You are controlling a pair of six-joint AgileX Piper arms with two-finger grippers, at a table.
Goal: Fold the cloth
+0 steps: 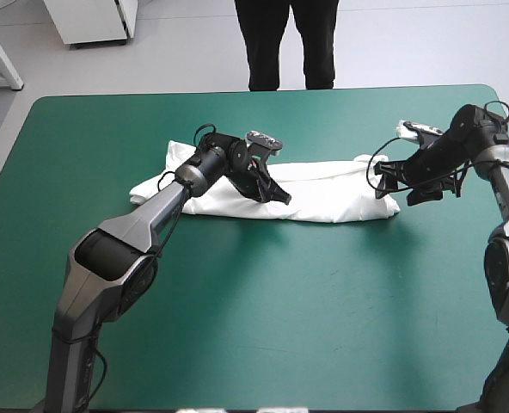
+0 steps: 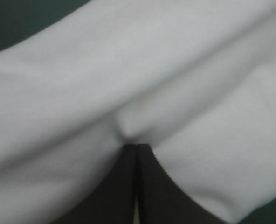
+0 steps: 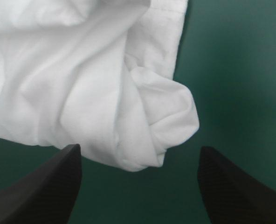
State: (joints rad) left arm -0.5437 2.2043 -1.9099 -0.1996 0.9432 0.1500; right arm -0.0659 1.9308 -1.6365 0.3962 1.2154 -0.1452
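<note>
Lying crosswise on table, far-centre, T-shirt forms a long band, axis L–R. Left gripper shut tight over it mid-band. Right gripper spread wide, empty; band's right end sits just ahead betw. its fingers, so the right arm is nearer that end.

The left arm is stretched forward and inward, the wrist tipped down. The left claw is seen with its black fingers pressed together into one pointed arch, a pucker of the T-shirt at the tips. The right arm is bent at the elbow and turned inward. The right claw is held low, its fingers spread wide apart.
</note>
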